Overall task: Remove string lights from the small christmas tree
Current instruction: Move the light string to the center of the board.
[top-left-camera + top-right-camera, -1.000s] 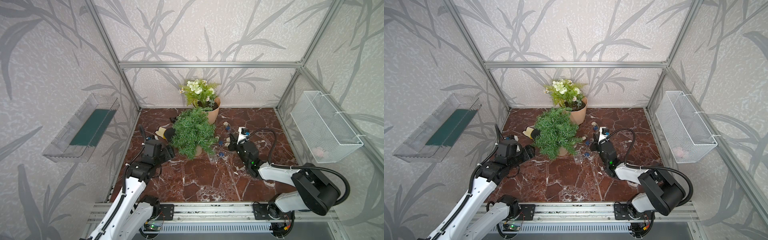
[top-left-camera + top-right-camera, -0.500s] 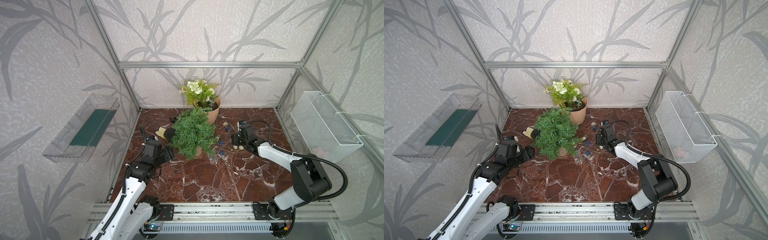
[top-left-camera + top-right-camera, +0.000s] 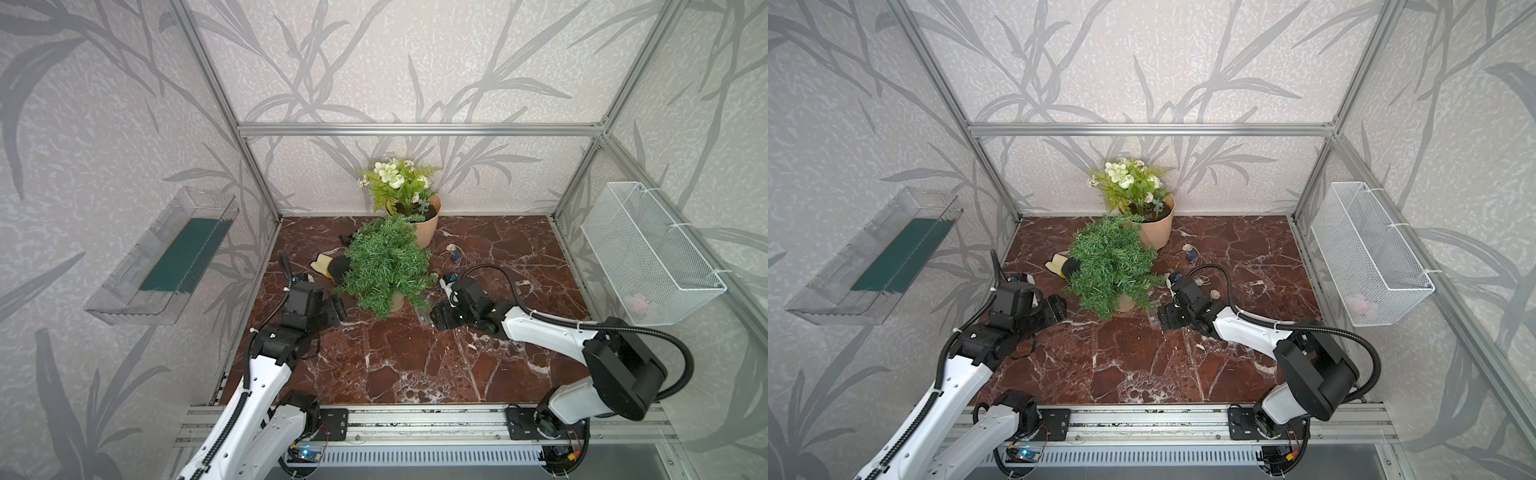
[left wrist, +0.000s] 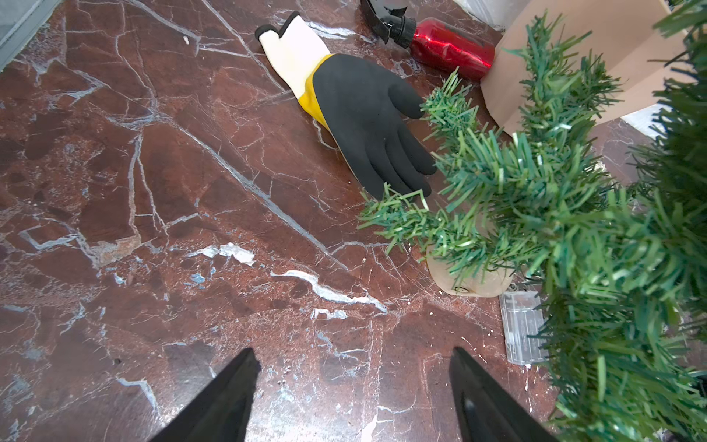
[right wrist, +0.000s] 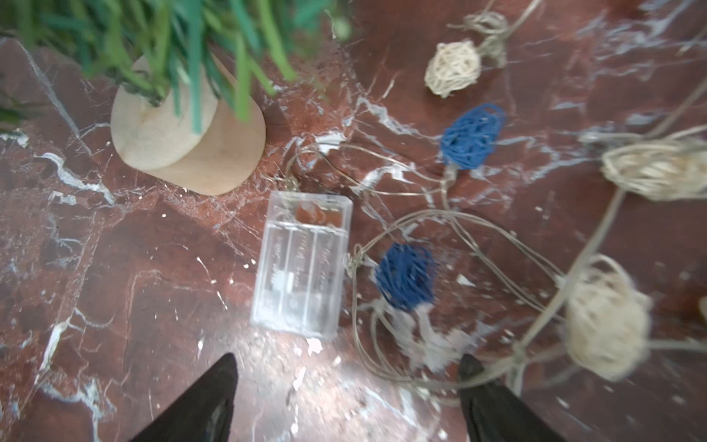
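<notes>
The small christmas tree (image 3: 386, 266) (image 3: 1108, 266) stands upright on its tan base (image 5: 183, 153) at mid-floor. The string lights (image 5: 405, 275) lie on the floor to its right, a loose tangle of thin wire with blue and cream balls (image 3: 453, 251). Their clear box (image 5: 302, 264) (image 4: 522, 329) rests beside the tree's base. My right gripper (image 5: 346, 365) (image 3: 438, 318) hovers open just short of the box, holding nothing, and a wire strand passes by one of its fingertips (image 5: 474, 377). Left of the tree, my left gripper (image 4: 352, 359) (image 3: 338, 309) is open over bare floor.
A black-and-yellow glove (image 4: 363, 114) and a red bottle (image 4: 451, 49) lie behind the tree on the left. The white-flowered plant's tan pot (image 3: 424, 224) stands at the back wall. A wire basket (image 3: 648, 257) hangs on the right wall, a clear tray (image 3: 166, 257) on the left.
My right gripper has gone from shut to open and swung back toward me and left, from the lights behind to the clear box by the tree's base. The left arm has not moved.
</notes>
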